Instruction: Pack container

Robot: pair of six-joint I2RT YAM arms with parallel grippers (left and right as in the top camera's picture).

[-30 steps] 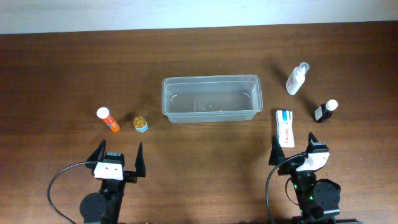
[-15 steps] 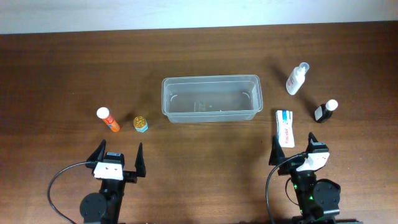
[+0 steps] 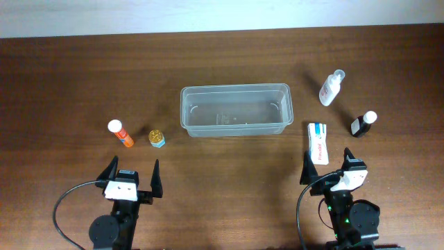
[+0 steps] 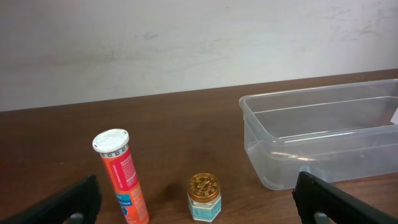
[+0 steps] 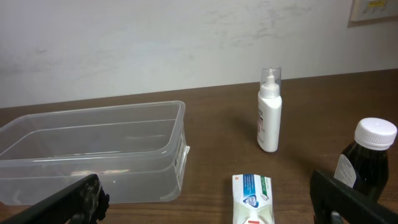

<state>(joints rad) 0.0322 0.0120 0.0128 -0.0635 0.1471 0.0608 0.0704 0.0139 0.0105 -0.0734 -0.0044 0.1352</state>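
Left wrist view shows only the dark fingers [image 4: 68, 202] of the left pincer [image 3: 135, 164], poking in at the bottom corners. The lower end of the orange tube [image 4: 122, 177] is cut off by the bottom edge. The container [image 4: 323, 134] runs out of the picture on the right. In the right wrist view the container's left end is lost at the edge and partly hidden behind a finger. The near end of the toothpaste box [image 5: 252, 198] and the base of the dark bottle [image 5: 364, 158] are also cut off. The print on the labels is too small to read.

Nothing differs from the earlier overhead frames: every item and both arms sit in the same places.

The container is clear and shallow and stands on the worktop [image 3: 69, 83]. It is ahead of both pincers, to the right of the left one and to the left of the right pincer [image 3: 327, 155]. Its floor shows bare through the plastic, and all the small items lie outside it.

The orange tube stands just ahead of the left pincer. A small gold-lidded jar [image 3: 157, 138] stands beside the tube on its right, between the tube and the container. The toothpaste box lies flat right in front of the right pincer, near the container's right end. The dark bottle stands ahead and to that pincer's right. A white pump bottle [image 3: 331, 88] is farther ahead, apart from the container.

Both pincers are spread wide, gripping nothing, and held back at the near edge of the worktop.
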